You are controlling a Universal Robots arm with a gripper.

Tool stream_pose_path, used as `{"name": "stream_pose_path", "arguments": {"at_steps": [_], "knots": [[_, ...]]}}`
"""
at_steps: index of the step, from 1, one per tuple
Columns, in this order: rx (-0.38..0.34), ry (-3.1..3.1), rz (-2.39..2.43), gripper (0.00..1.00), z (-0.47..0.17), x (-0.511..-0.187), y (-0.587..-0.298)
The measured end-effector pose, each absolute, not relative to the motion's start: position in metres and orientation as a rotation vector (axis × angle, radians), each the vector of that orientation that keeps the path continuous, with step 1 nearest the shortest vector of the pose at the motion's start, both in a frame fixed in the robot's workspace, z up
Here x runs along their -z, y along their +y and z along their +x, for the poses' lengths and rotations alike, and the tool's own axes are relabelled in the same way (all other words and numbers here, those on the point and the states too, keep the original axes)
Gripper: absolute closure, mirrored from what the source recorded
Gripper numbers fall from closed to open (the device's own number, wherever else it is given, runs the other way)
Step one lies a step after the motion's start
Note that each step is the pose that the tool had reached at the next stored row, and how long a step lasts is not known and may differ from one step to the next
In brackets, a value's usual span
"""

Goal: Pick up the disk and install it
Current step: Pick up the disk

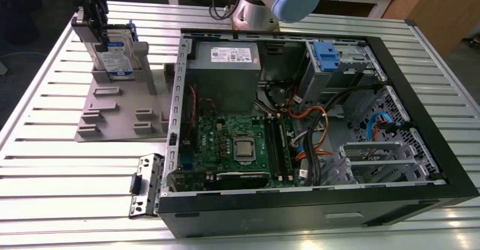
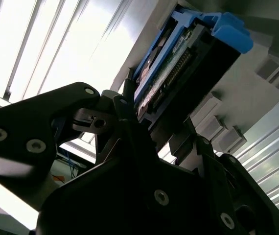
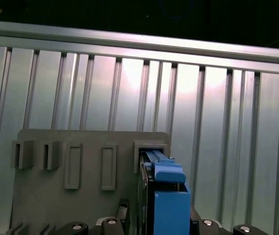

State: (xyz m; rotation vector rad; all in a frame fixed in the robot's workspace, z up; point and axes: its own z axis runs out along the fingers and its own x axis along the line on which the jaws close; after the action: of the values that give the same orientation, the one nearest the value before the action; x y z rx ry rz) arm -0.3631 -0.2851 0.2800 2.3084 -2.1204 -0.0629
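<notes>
Squareness counts: I want the gripper [image 2: 155, 118] drawing the disk [image 2: 178, 63] straight up, no twist. Its jaws seem not yet closed on the disk's flat faces, though contact is half hidden. The disk stands upright in the grey stand [image 1: 120, 112]. The wrist points down over it, beside the open computer case [image 1: 300, 213].

Rack uprights [image 1: 145, 64] flanking the disk [image 1: 116, 56]

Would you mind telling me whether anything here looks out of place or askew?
A grey metal bracket lies loose on the table beside the open computer case, fastened to nothing I can see. Otherwise nothing stands out: the disk stands upright in its grey holder, with the gripper at its top.
</notes>
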Motion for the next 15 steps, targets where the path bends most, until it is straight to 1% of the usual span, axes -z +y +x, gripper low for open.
{"name": "stream_pose_path", "arguments": {"at_steps": [4, 5, 6, 7, 8, 9, 15], "knots": [[0.063, -2.12, 2.308, 0.48, -0.3631, -0.28, -0.2851], [0.063, -2.12, 2.308, 0.55, -0.363, -0.2799, -0.2851], [0.063, -2.12, 2.308, 0.55, -0.3631, -0.2799, -0.2851], [0.063, -2.12, 2.308, 0.61, -0.3631, -0.2799, -0.2851], [0.063, -2.12, 2.308, 0.61, -0.3631, -0.2799, -0.2851], [0.063, -2.12, 2.308, 0.64, -0.363, -0.2799, -0.2851], [0.063, -2.12, 2.308, 0.64, -0.3631, -0.2797, -0.2851]]}}
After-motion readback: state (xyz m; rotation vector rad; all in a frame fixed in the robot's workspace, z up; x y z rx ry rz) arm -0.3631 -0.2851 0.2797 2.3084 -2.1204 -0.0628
